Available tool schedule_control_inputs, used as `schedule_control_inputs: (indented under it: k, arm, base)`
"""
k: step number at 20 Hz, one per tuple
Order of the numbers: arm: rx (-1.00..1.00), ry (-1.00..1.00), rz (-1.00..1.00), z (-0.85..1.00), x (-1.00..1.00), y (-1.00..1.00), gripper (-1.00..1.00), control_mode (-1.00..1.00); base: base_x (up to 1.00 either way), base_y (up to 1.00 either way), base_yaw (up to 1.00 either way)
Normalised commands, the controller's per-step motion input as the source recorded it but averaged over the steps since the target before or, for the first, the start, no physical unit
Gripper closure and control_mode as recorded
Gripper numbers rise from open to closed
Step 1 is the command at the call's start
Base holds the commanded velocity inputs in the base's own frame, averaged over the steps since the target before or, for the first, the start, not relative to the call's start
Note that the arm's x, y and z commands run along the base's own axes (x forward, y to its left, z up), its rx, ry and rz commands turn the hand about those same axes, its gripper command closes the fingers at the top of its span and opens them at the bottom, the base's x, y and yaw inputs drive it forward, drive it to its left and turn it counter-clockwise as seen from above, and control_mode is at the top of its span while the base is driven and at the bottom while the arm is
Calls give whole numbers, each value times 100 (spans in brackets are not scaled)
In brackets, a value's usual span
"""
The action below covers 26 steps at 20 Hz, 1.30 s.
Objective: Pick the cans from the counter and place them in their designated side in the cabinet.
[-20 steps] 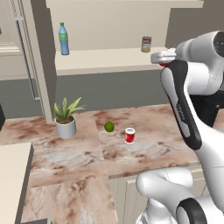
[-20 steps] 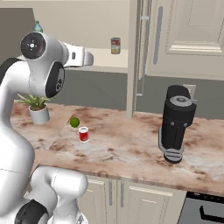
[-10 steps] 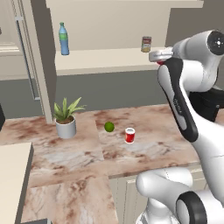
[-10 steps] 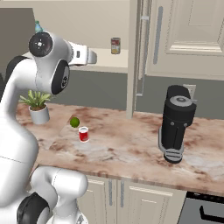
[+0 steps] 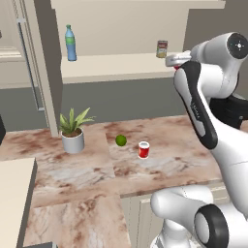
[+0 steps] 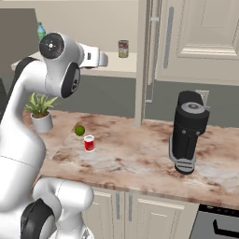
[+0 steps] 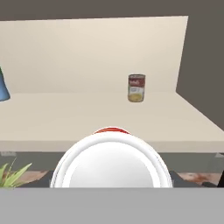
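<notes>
Task is about half done, it seems: tool (image 5: 175, 60) holds one red can (image 7: 111, 162) before the cabinet (image 7: 87, 118) shelf, tan-labelled can (image 7: 136, 88) at one o'clock, while second can (image 5: 143, 149) waits on counter (image 5: 160, 164).

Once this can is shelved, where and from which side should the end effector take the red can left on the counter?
Grip the red can across its round side wall, coming from above. It stands upright on the counter, white top up. Close across the line toward the lime just beside it.
</notes>
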Motion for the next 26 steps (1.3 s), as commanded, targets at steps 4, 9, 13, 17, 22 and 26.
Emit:
schedule_control_inputs:
  k: [4, 9, 13, 17, 22, 26]
  arm:
    - [0, 0, 0, 0, 14, -9, 100, -100]
    - [-1, 1, 0, 0, 13, -8, 100, -100]
    - [-1, 2, 0, 0, 14, -5, 100, -100]
    - [-1, 2, 0, 0, 17, -2, 100, -100]
    - [-2, 3, 0, 0, 15, -3, 100, -100]
    - [-1, 2, 0, 0, 16, -2, 100, -100]
  base:
    - [0, 0, 0]
    - [0, 0, 0]
    - [0, 0, 0]
    - [0, 0, 0]
    - [0, 0, 0]
    - [0, 0, 0]
